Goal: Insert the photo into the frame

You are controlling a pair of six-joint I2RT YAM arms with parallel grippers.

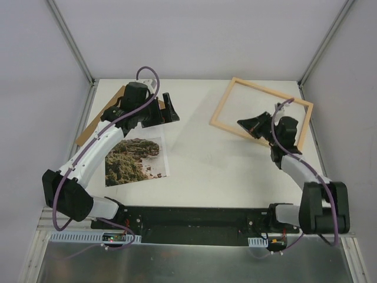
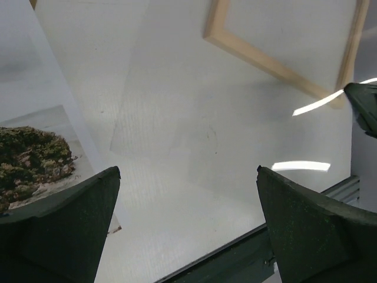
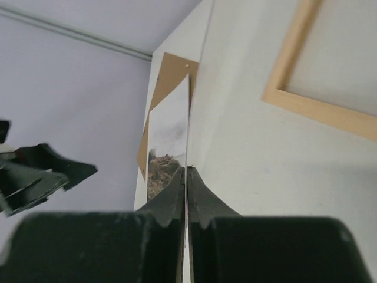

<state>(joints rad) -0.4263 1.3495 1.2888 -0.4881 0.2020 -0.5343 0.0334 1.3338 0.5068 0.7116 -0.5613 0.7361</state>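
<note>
The photo (image 1: 134, 160), a rocky coast print, lies face up on the white table at front left; it also shows in the wrist views (image 2: 35, 156) (image 3: 165, 159). The light wood frame (image 1: 262, 112) (image 2: 259, 56) (image 3: 318, 112) lies at back right. My right gripper (image 1: 242, 124) (image 3: 187, 170) hovers by the frame's near left side. It is shut on the edge of a thin clear sheet (image 2: 177, 118) (image 3: 191, 106), which reaches leftward over the table. My left gripper (image 1: 171, 108) (image 2: 188, 171) hangs open and holds nothing, above the table just behind the photo.
A plain brown backing board (image 1: 94, 127) (image 3: 171, 73) lies at back left, partly under the left arm. Grey walls stand round the table on three sides. The black base rail (image 1: 194, 215) runs along the near edge.
</note>
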